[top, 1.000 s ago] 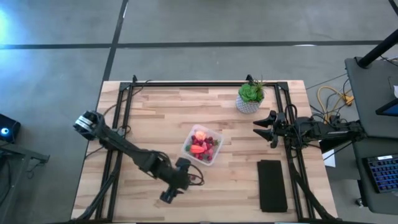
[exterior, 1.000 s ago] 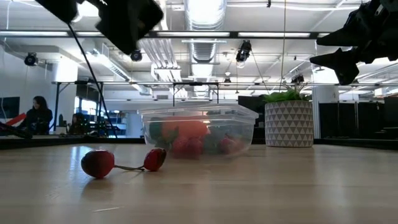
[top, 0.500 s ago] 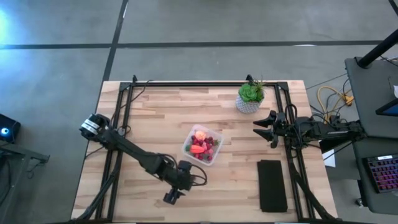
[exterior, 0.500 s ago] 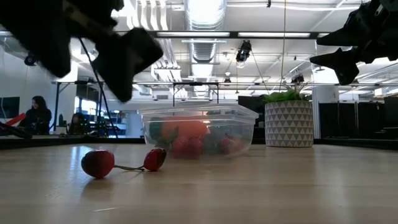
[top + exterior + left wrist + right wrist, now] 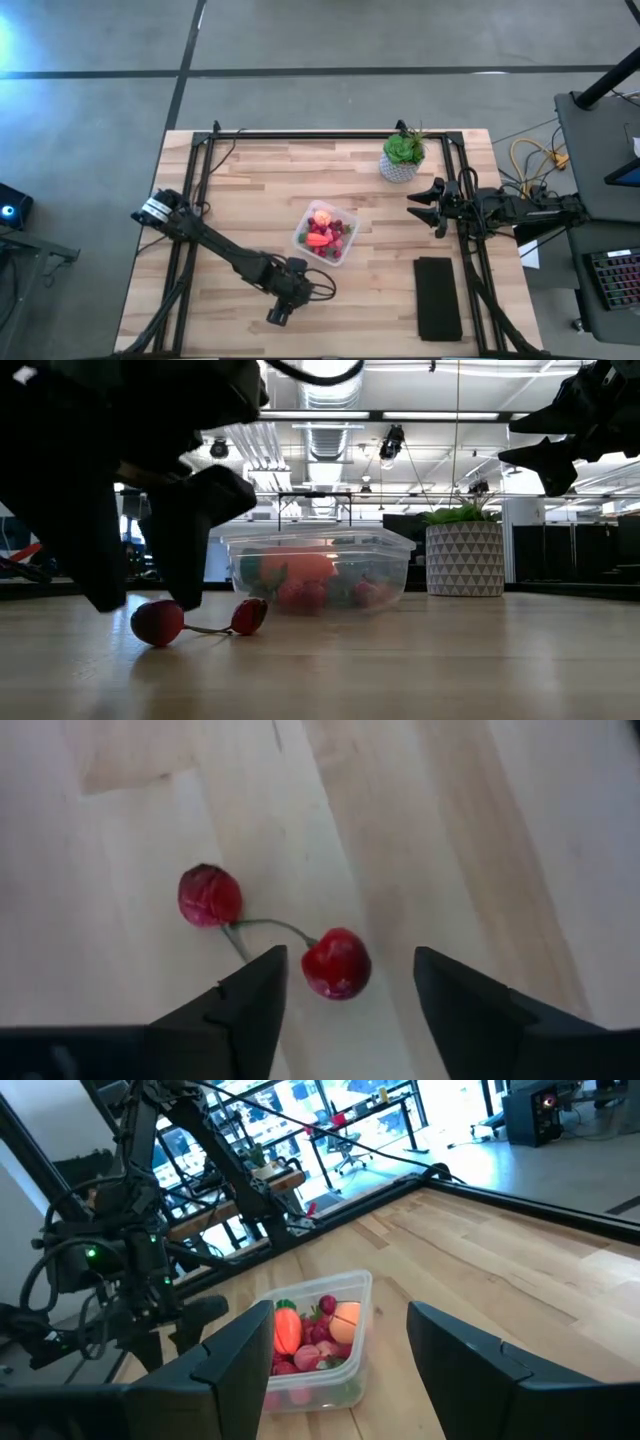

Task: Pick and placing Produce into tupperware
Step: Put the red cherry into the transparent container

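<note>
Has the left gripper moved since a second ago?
Yes. In the low view the left gripper has dropped from higher up to the wooden table, straddling the red twin cherries.

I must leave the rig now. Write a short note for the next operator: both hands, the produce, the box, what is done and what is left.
Left hand: open, low over the table near its front edge, fingers on either side of one cherry of the joined pair of cherries; nothing gripped yet.
Right hand: open, empty, waiting in the air at the table's right side beside the potted plant.
Tupperware: mid-table, already holding the carrot, strawberries and a round fruit.
Done: most produce is in the box.
Left: close on the cherries, carry them to the tupperware, release.
</note>
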Tool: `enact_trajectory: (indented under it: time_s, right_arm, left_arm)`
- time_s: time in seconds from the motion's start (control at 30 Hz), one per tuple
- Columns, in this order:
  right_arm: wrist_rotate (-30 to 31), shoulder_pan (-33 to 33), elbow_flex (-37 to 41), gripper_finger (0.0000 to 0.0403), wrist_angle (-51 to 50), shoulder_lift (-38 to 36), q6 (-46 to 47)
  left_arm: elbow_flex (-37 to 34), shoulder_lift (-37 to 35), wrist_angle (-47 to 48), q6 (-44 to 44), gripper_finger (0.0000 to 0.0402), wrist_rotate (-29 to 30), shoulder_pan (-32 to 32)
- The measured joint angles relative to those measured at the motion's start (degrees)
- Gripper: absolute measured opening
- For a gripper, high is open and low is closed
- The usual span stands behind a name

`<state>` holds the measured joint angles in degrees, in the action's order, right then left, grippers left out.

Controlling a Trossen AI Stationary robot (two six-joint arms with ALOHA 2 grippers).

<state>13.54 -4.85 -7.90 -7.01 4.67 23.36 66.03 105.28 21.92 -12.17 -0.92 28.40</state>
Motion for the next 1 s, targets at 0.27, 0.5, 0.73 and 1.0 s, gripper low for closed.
enact_trajectory:
  time_s: [0.27, 0.5, 0.73, 1.0]
  right_arm:
    - [0.00, 0.00, 0.00, 0.0221, -0.02, 0.00, 0.01]
    - [0.00, -0.01, 0.00, 0.0221, 0.00, 0.00, -0.01]
    - [0.00, 0.01, 0.00, 0.0221, -0.02, 0.00, 0.00]
    - [0.00, -0.01, 0.00, 0.0221, 0.00, 0.00, 0.01]
  left_arm:
    - [0.26, 0.43, 0.07, -0.98, 0.0131, 2.79, -0.02]
    - [0.26, 0.63, 0.03, -0.98, 0.0103, 2.98, -0.09]
    - [0.26, 1.31, -0.31, -0.98, 0.0100, 2.24, -0.09]
    - [0.26, 1.37, 0.15, -1.00, 0.0100, 2.09, -0.09]
